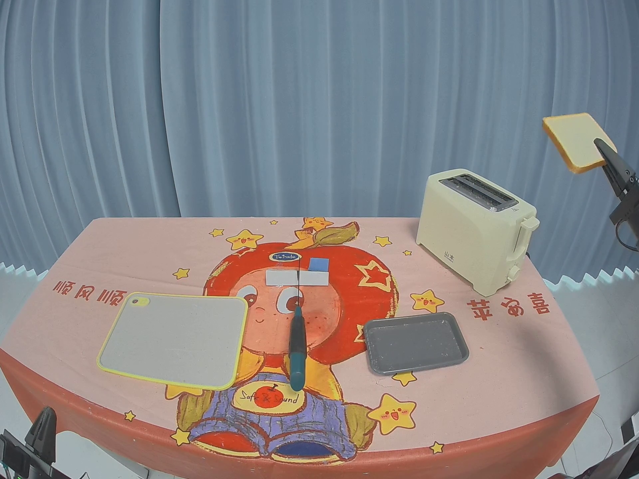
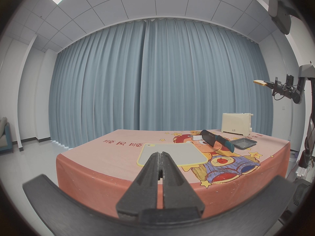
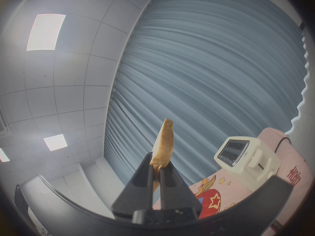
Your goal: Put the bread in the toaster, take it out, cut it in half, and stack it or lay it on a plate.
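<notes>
My right gripper (image 1: 604,151) is shut on a slice of bread (image 1: 576,140), held high in the air off the table's right side, above and to the right of the cream toaster (image 1: 476,229). In the right wrist view the bread (image 3: 163,145) stands edge-on between the fingers, with the toaster (image 3: 246,159) to the right of it. A knife (image 1: 297,340) with a teal handle lies at the table's middle. The grey plate (image 1: 415,343) is to its right and the cutting board (image 1: 174,338) to its left. My left gripper (image 2: 160,158) is shut and empty, low before the table's front left corner.
The table carries a pink cartoon cloth (image 1: 506,394). Two small tags, white (image 1: 286,277) and blue (image 1: 319,265), lie behind the knife. A blue curtain (image 1: 319,88) hangs behind the table. The toaster's two slots (image 1: 479,191) face up.
</notes>
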